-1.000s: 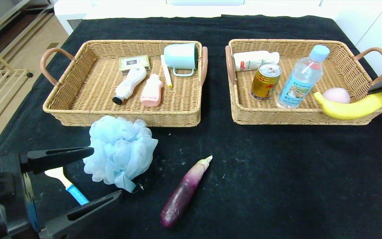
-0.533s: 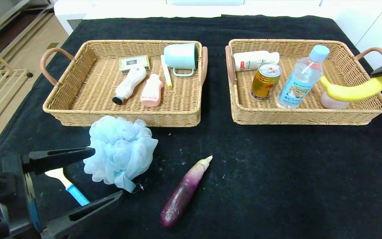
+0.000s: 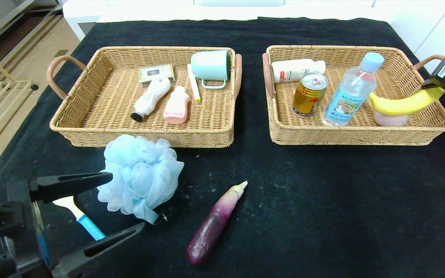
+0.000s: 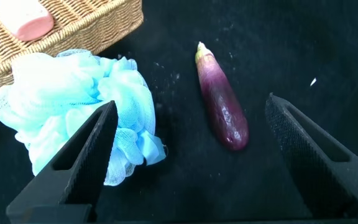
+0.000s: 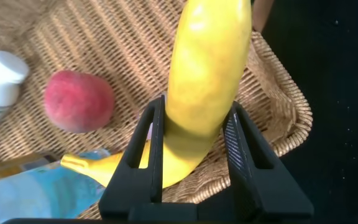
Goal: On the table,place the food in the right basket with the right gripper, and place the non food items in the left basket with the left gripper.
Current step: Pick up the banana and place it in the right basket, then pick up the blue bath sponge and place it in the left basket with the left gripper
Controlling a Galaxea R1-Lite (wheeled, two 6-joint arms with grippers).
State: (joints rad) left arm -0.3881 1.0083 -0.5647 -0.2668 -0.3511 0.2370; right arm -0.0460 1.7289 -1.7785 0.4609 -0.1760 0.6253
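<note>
Black cloth covered the table [image 3: 307, 216], with two wicker baskets side by side at its far half. Head view: the right gripper [image 3: 435, 88] hung over the outer end of the right basket [image 3: 361, 136], clenched on one end of the banana [image 3: 402, 105], which was raised above a pale pink round thing; the can [image 3: 309, 94] and bottle [image 3: 352, 90] stood inside the same basket. The left basket [image 3: 145, 135] held several small items. In front of it on the cloth lay the bath pouf [image 3: 139, 177], the scoop [image 3: 79, 218] and the eggplant [image 3: 214, 224]. The left gripper [image 3: 108, 204] hovered at the near left, fingers spread wide, gripping nothing. Left wrist view: the pouf [image 4: 79, 115] sat beside one finger [image 4: 79, 165], the eggplant [image 4: 222, 106] between the two. Right wrist view: both fingers [image 5: 151, 155] pinched the banana [image 5: 207, 87] over the basket rim [image 5: 284, 127], the peach [image 5: 79, 99] below.
</note>
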